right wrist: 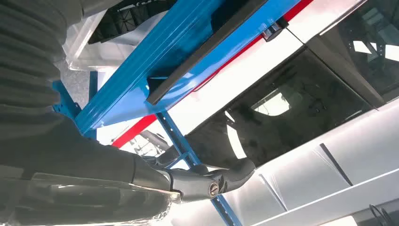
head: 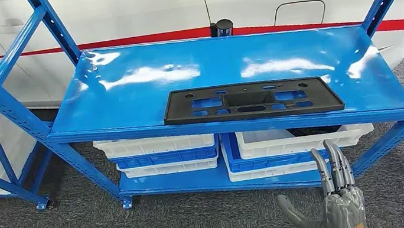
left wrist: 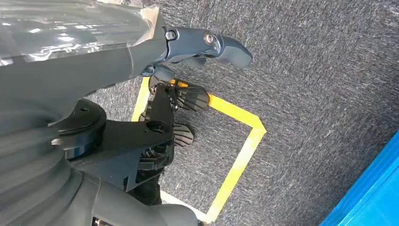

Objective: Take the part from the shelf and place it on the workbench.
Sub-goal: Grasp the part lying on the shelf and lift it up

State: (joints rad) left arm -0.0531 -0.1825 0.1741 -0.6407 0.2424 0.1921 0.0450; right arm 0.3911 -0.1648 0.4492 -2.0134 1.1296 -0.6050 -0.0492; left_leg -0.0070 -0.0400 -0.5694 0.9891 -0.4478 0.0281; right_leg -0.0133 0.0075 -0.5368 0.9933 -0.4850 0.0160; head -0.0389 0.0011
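- Head view gives us the blue shelf, with the black part lying flat near its front edge.
- Our right hand is raised below it, fingers spread, holding nothing.
- Our left hand hangs over carpet, empty, fingers apart.

One black part, six bins (white and blue)
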